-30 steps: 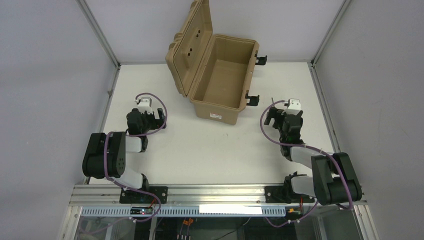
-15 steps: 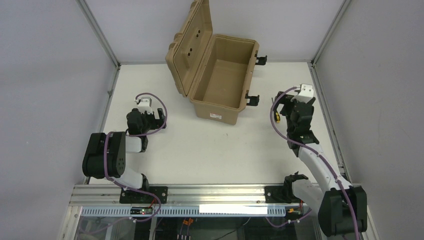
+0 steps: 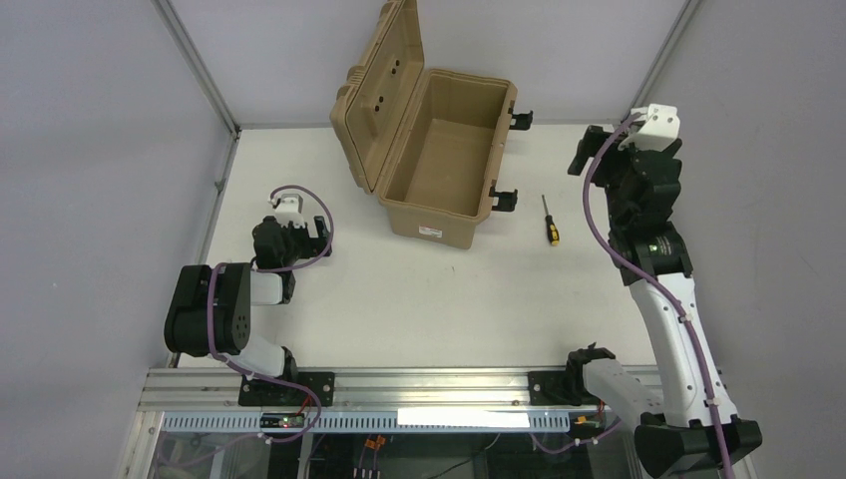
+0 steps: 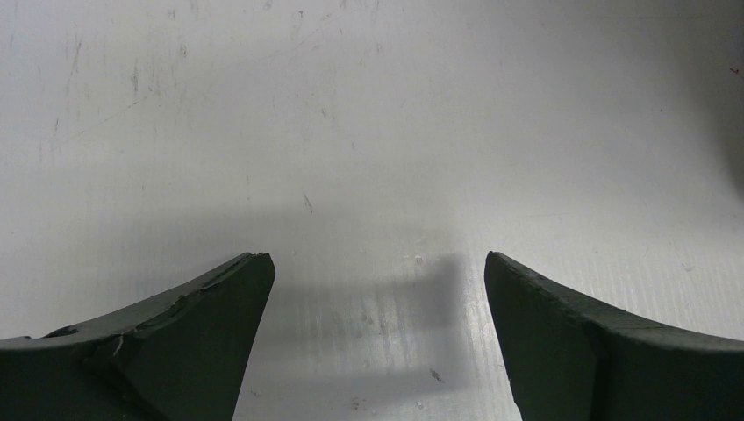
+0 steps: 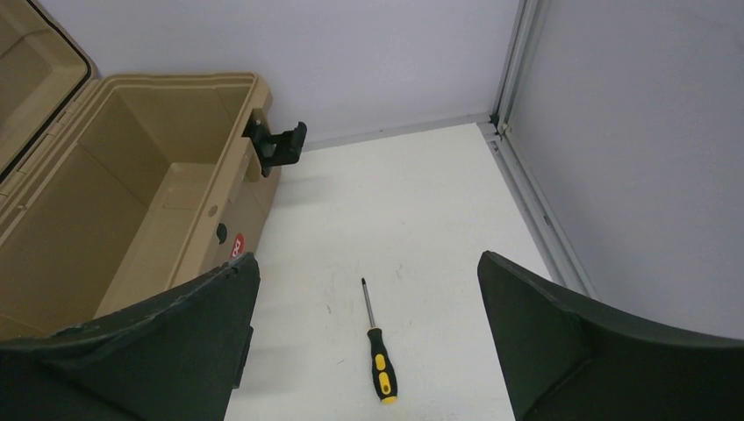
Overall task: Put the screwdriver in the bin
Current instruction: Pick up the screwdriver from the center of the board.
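The screwdriver (image 3: 550,224), with a black and yellow handle, lies flat on the white table to the right of the bin, shaft pointing away from me. It also shows in the right wrist view (image 5: 378,347). The tan bin (image 3: 397,212) stands at the back centre with its lid raised to the left; its inside looks empty (image 5: 243,140). My right gripper (image 3: 591,152) is open and empty, held high, above and to the right of the screwdriver (image 5: 368,260). My left gripper (image 3: 317,232) is open and empty, low over bare table (image 4: 377,256).
Black latches (image 3: 504,198) hang open on the bin's right side, one near the screwdriver's tip. The table's metal edge rail (image 3: 638,190) and the grey wall run close on the right. Bare table lies between the bin and the arm bases.
My right arm has risen and swung back to the right, away from the spot over the screwdriver. The screwdriver stays on the table. The left arm has not moved.
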Controlling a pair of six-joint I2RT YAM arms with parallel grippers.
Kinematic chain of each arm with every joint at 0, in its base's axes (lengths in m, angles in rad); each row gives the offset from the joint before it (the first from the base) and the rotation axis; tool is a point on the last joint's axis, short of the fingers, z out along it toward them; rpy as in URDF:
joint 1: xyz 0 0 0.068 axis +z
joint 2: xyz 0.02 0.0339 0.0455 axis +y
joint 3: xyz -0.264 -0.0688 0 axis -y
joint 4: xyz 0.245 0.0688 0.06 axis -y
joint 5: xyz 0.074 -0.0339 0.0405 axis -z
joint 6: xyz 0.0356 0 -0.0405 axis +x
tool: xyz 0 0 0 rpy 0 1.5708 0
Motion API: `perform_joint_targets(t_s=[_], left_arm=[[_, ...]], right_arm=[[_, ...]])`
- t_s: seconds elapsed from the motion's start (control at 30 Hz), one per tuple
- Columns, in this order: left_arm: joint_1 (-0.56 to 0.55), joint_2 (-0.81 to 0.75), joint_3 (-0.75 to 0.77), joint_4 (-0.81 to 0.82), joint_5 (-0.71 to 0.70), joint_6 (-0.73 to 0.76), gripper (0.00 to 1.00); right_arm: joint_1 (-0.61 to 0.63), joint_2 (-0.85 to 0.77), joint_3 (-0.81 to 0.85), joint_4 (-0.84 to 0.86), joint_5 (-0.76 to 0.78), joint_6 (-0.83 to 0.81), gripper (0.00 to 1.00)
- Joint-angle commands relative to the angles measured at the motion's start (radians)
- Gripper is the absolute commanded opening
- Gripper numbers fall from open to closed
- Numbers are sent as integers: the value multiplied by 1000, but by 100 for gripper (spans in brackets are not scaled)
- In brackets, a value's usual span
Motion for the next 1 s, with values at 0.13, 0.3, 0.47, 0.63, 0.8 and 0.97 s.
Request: perform_joint_targets(t_s=[0.13,0.3,0.47,0.63,0.8,0.97], left_arm=[[-5,-19,10,29,-8,10,99],[-4,-20,10,29,-8,9,99],[-5,-20,10,29,-8,9,99],[-5,-20,10,29,-8,9,99],[-4,-20,10,29,-8,9,99],[-5,-20,10,29,-8,10,99]], right_arm=[[3,48,244,-190,-18,-68,99],[3,98,336,-276,-23,-60,99],[2,182,437,-394,-25,-51,98],[-11,307,547,-532,-59,-28,98],[-36,388,565,-572,-111,15,97],[-69,478,556,-592,-168,37,97]])
